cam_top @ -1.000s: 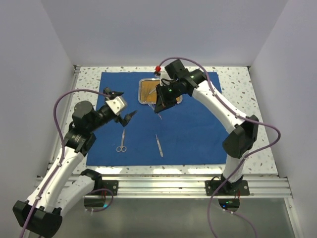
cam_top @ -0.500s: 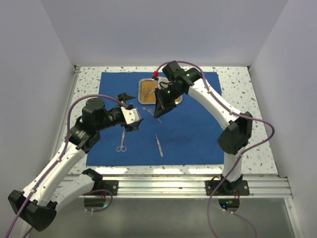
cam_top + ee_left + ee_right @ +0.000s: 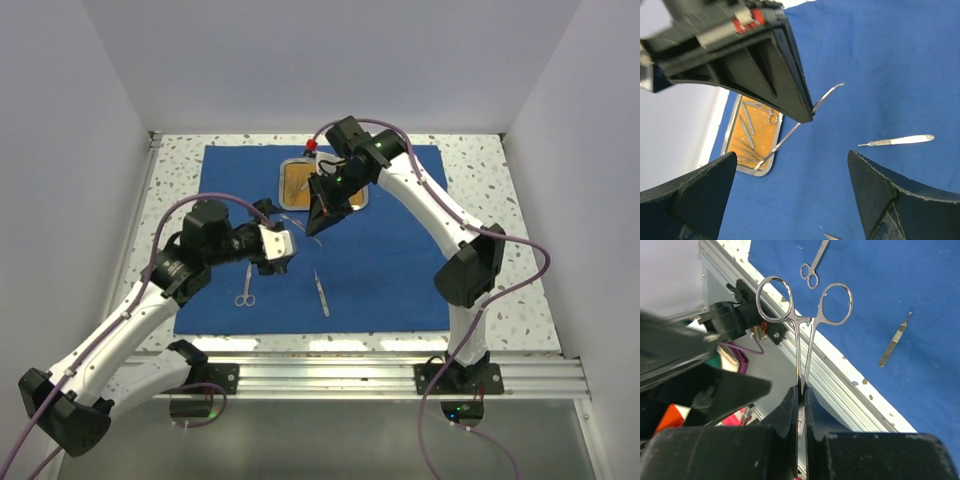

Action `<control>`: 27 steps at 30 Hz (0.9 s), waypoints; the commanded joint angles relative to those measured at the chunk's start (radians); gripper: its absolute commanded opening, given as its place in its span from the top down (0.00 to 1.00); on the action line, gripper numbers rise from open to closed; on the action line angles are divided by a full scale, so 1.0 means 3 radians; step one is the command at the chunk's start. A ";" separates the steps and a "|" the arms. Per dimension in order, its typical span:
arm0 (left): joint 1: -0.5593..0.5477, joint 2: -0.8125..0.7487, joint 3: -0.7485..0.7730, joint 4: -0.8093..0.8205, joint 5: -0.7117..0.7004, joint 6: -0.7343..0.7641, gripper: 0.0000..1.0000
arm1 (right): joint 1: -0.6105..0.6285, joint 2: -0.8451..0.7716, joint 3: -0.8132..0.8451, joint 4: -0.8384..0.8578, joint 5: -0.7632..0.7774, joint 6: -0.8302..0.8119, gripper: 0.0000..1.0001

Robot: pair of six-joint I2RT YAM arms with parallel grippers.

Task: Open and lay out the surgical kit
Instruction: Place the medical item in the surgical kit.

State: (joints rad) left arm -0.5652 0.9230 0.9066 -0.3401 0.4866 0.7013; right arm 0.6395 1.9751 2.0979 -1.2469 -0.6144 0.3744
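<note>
The royal-blue cloth [image 3: 400, 260] lies spread flat on the table. The steel tray [image 3: 292, 185] with its orange-brown inside sits at the cloth's far middle, partly hidden by my right gripper [image 3: 322, 218]. That gripper is shut on ring-handled forceps [image 3: 804, 305] and holds them above the cloth, just in front of the tray. My left gripper [image 3: 288, 240] is open and empty, close to the left of the forceps [image 3: 790, 135]. Scissors [image 3: 245, 285] and a slim straight silver tool [image 3: 321, 293] lie on the near half of the cloth. More instruments lie in the tray [image 3: 752, 132].
Speckled tabletop [image 3: 480, 170] borders the cloth on all sides. An aluminium rail [image 3: 380, 365] runs along the near edge. White walls close in the left, right and back. The slim tool [image 3: 897, 141] lies to the right of my left fingers.
My left arm has swung right and inward toward the forceps, its gripper still open. My right gripper has shifted slightly left, still holding the forceps.
</note>
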 commanded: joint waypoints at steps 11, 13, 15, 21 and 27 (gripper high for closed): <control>-0.0100 0.0201 -0.0113 0.0203 -0.0062 0.0183 0.08 | 0.0235 -0.0023 0.0416 -0.0364 -0.0330 0.0132 1.00; -0.0105 0.0221 -0.0102 0.0244 -0.0139 0.0198 0.10 | 0.0266 -0.0044 0.0391 -0.0369 -0.0340 0.0148 1.00; -0.0120 0.0262 -0.0097 0.0234 -0.0185 0.0234 0.16 | 0.0297 -0.0054 0.0390 -0.0369 -0.0340 0.0158 1.00; -0.0146 0.0298 -0.0148 0.0300 -0.0251 0.0204 0.68 | 0.0317 -0.0064 0.0406 -0.0369 -0.0350 0.0179 1.00; -0.0156 0.0293 -0.0133 0.0270 -0.0461 0.0168 1.00 | 0.0317 -0.0064 0.0406 -0.0359 -0.0325 0.0173 1.00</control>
State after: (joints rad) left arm -0.6174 1.0168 0.8524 -0.3183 0.4118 0.7551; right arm 0.7189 1.9766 2.1948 -1.3041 -0.6704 0.4107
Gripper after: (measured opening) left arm 0.021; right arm 0.034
